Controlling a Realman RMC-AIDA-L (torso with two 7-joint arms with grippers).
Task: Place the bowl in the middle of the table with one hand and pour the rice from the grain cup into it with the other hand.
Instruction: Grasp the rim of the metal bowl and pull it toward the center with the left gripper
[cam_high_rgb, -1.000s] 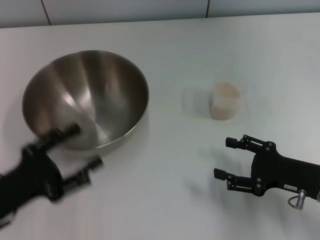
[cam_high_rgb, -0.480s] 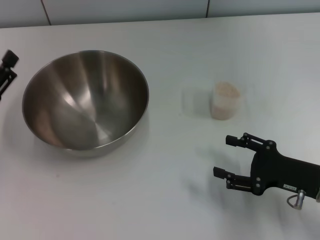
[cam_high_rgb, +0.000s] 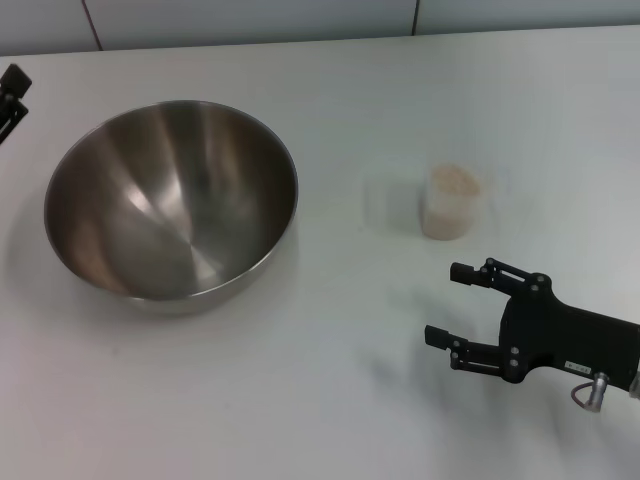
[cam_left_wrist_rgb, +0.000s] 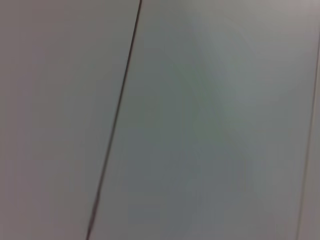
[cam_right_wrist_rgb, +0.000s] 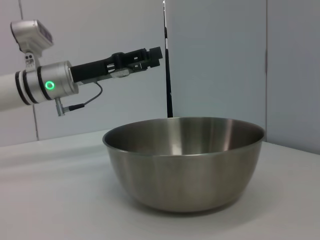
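Since the earlier frames, the left tool (cam_high_rgb: 12, 90) has been withdrawn from the bowl's near rim to the bench's edge at ten o'clock; it is seen raised above the bowl (cam_right_wrist_rgb: 184, 162) in the right wrist view, and whether it is released or clenched cannot be told. The bowl is left at nine o'clock, resting on the bench (cam_high_rgb: 330, 380), not centred. The grain cup (cam_high_rgb: 450, 203) with rice (cam_high_rgb: 454, 180) is set at two o'clock, well apart from the bowl. The right tool (cam_high_rgb: 447, 303) is held released at five o'clock, near the cup, with bare bench between.
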